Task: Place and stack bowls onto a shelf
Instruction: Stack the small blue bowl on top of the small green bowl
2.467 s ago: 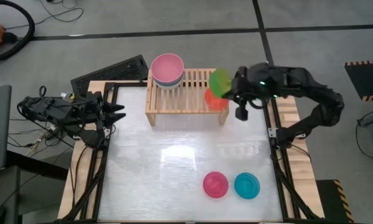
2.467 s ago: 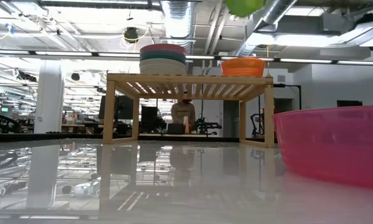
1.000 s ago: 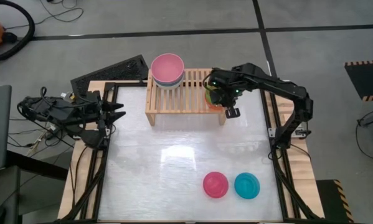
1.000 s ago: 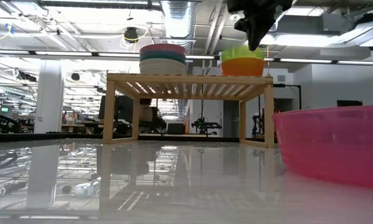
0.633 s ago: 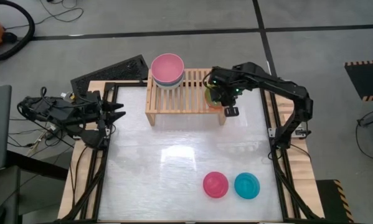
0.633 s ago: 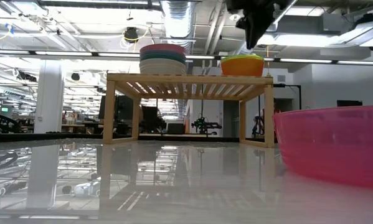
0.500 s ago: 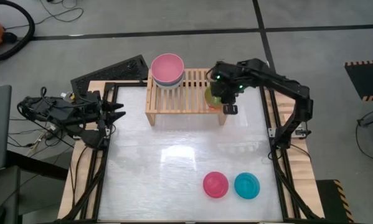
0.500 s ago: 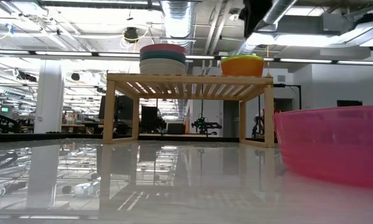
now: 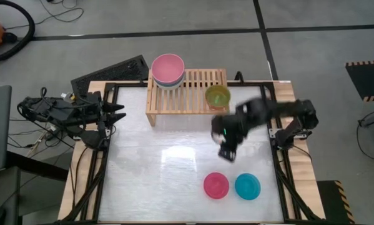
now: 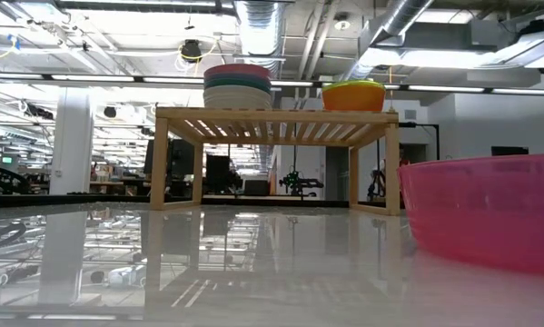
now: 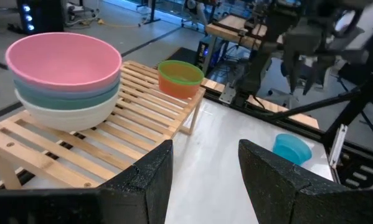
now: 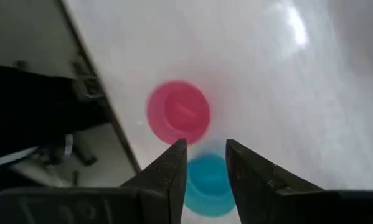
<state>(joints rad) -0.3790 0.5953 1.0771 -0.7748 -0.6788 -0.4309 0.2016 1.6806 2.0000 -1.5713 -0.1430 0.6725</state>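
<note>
1. Two small bowls, magenta bowl and cyan bowl, sit on the desk just ahead of the right claw, its fingers slightly spread and empty, probably lining up the next pick.
2. Behind it, the shelf carries the green bowl nested in orange beside the pink-topped stack.
3. Left claw, fingers spread, waits far off at the desk's edge.

shelf: pale natural wood, top striped by parallel slats with darker gaps
stacked large bowls: pink on top, teal and slate-blue bands beneath, cream at the bottom
green bowl: yellow-green inside, nested in the orange one
orange bowl: bright orange wall below the green rim
magenta bowl: hot pink, plain
cyan bowl: bright blue-green, plain
table: glossy white-grey top, light wood border, black frame rails
right gripper: fingers near black
left gripper: fingers dark, matte
floor mat: black with a fine grid pattern
</note>
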